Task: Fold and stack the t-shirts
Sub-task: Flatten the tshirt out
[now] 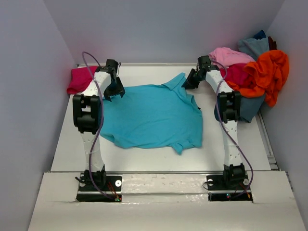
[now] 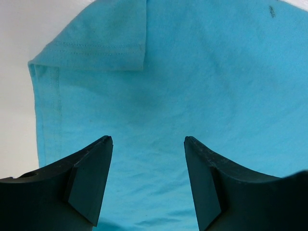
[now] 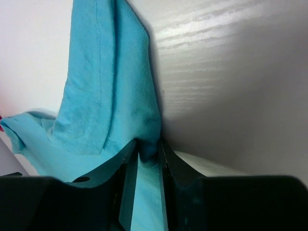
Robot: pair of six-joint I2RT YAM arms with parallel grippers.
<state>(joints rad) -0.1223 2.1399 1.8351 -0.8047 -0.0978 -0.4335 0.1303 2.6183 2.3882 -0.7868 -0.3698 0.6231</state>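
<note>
At least six t-shirts (image 1: 154,115), two arms (image 1: 88,113), one table (image 1: 144,166).

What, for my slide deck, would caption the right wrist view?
Right tool pinching a hemmed fold of the turquoise t-shirt above the pale table.

We're looking at a robotics lab cell: a white table (image 1: 67,144) boxed in by plain pale walls (image 1: 29,72) left, far and right, two white arms (image 1: 231,144) bolted to black base plates (image 1: 96,191) at the near edge, purple cables (image 1: 83,60) trailing up them.
</note>
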